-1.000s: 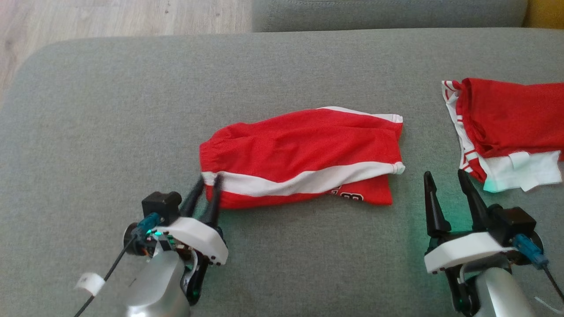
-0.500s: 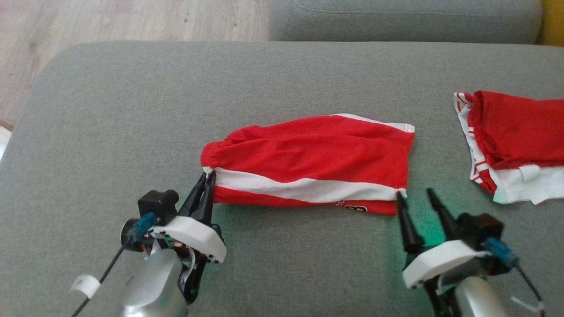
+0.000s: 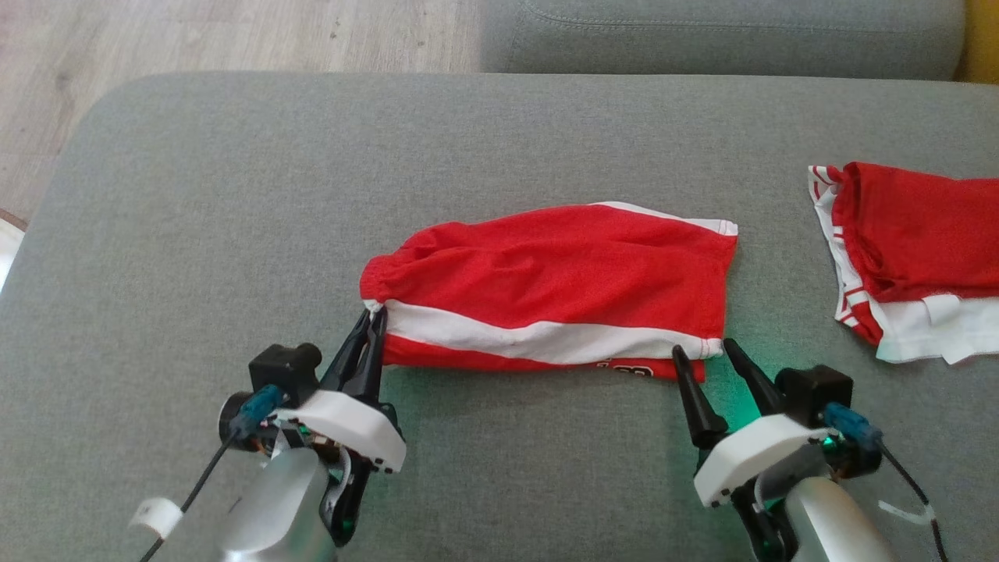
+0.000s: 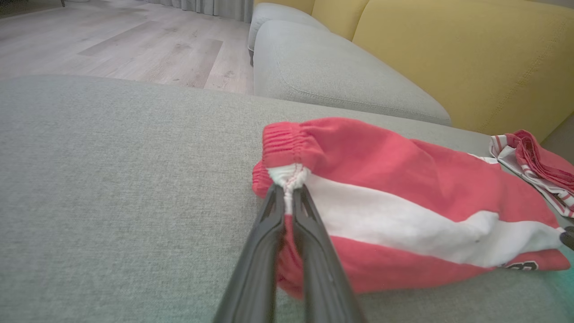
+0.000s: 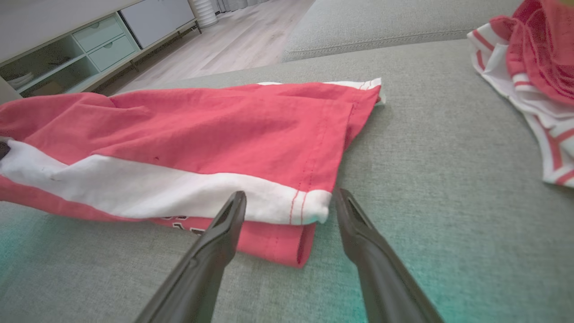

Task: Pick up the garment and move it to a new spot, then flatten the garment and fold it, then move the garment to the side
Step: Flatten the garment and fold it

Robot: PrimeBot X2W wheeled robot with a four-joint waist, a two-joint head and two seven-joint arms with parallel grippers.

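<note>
Red shorts with a white side stripe (image 3: 554, 289) lie folded across the middle of the grey cushion (image 3: 234, 195). My left gripper (image 3: 373, 316) is shut on the white part of the waistband at the shorts' left end (image 4: 289, 177). My right gripper (image 3: 706, 351) is open at the right end, its two fingers either side of the hem corner (image 5: 309, 211), which lies between them without being pinched. In the right wrist view (image 5: 289, 197) the stripe's end sits just ahead of the fingertips.
A second red and white garment (image 3: 905, 250) lies bunched at the cushion's right edge. Another grey cushion (image 3: 718, 35) stands behind, with wooden floor (image 3: 195, 35) at the far left. A yellow backrest (image 4: 448, 58) rises in the left wrist view.
The left gripper has closed on the waistband. The right gripper has moved left and down from beside the shorts to straddle the hem corner. The head camera has shifted a little.
</note>
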